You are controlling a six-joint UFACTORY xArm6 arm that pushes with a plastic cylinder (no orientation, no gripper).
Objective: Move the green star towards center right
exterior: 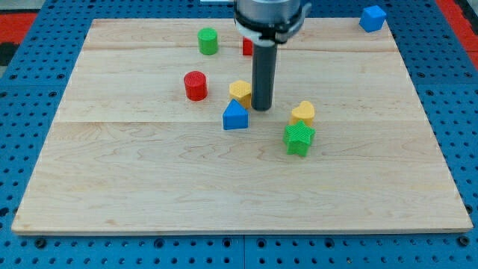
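The green star [299, 139] lies a little right of the board's middle, touching or nearly touching the yellow heart-shaped block [303, 113] just above it. My tip [261, 108] rests on the board to the star's upper left, apart from it. The tip stands between a yellow block [240, 92] on its left and the yellow heart on its right, just above and right of the blue block with a pointed top [235, 116].
A red cylinder [196, 85] stands left of the yellow block. A green cylinder [208, 41] stands near the board's top. A red block [246, 47] is partly hidden behind the rod. A blue cube [372, 17] sits on the wooden board [149, 179] at the top right.
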